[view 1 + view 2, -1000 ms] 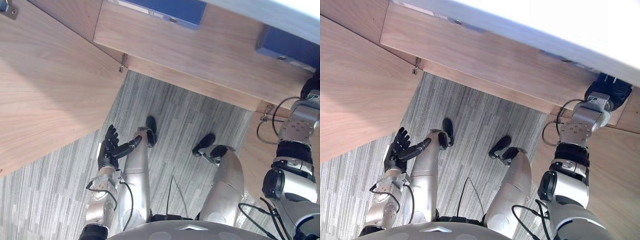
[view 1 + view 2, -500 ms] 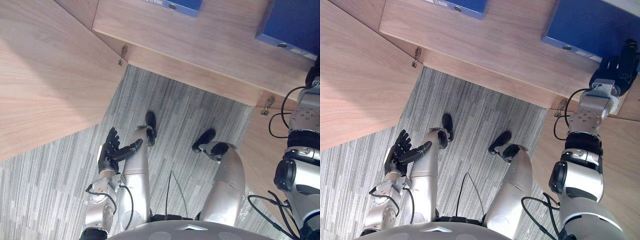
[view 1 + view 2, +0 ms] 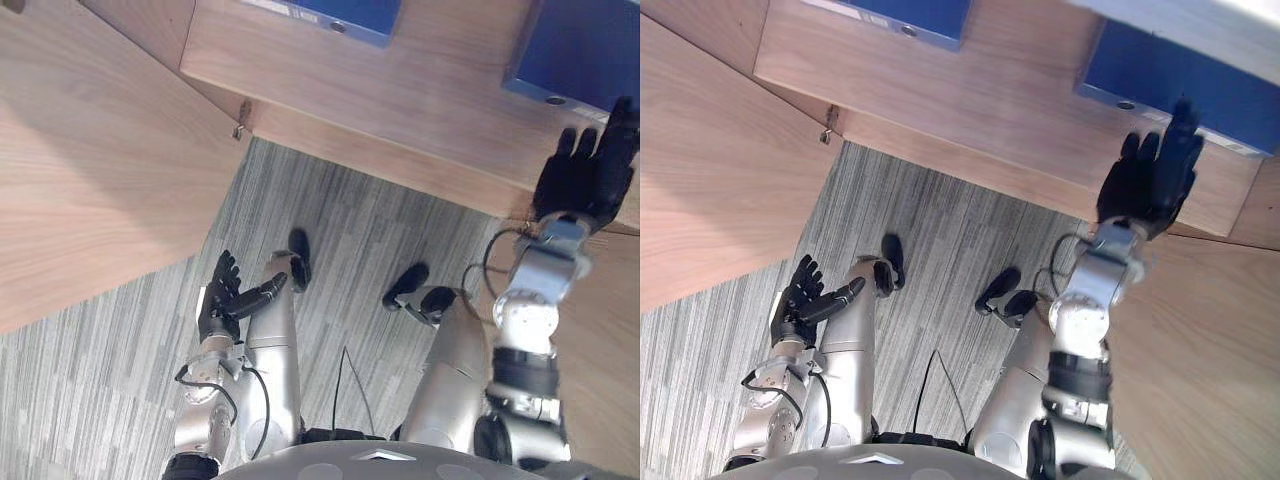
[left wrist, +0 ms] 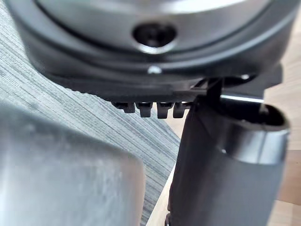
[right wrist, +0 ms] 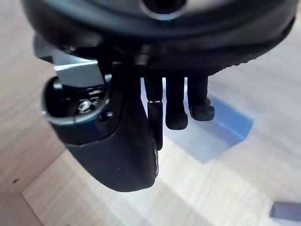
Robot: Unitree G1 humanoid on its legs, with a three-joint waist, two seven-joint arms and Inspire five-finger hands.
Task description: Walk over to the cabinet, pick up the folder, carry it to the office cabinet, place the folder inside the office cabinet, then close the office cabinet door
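Two blue folders lie in the wooden cabinet: one at the back middle (image 3: 340,12), one to the right (image 3: 1180,75). My right hand (image 3: 1150,180) is raised before the shelf's front edge, just below the right folder, fingers straight and spread, holding nothing. The right wrist view looks past the straight fingers (image 5: 176,106) to a blue folder (image 5: 221,127) on pale wood. My left hand (image 3: 222,295) hangs low over the carpet, open and empty.
The cabinet's left door (image 3: 90,170) stands swung open, a wide wooden panel over the grey striped carpet (image 3: 380,230). A second wooden door (image 3: 1200,350) stands open on the right, close beside my right arm.
My right hand has drawn back from the right blue folder, moving left and down to the shelf's front edge with fingers spread. The left hand has kept its place.
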